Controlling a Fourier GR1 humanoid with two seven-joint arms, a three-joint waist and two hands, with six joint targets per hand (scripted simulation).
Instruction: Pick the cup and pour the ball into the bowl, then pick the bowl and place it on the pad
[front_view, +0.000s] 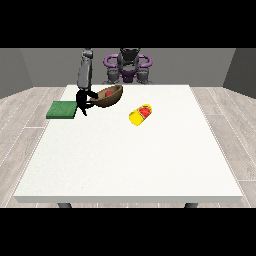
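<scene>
Table (130, 160) carries everything. I see the green pad (61, 110) at far left. Just right of it the bowl (109, 96) is tilted, pinched at its rim by my hand at the view's left (82, 102), the ball (108, 93) inside, I judge for placing. The yellow cup (140, 115) lies tipped right of it.

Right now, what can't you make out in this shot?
- Hand at the view's left: too small to read how its fingers lie on the bowl.
- Red shape inside the bowl: too small to identify.
- Other hand: not in the front view.
- Whether the bowl touches the table: unclear.
</scene>
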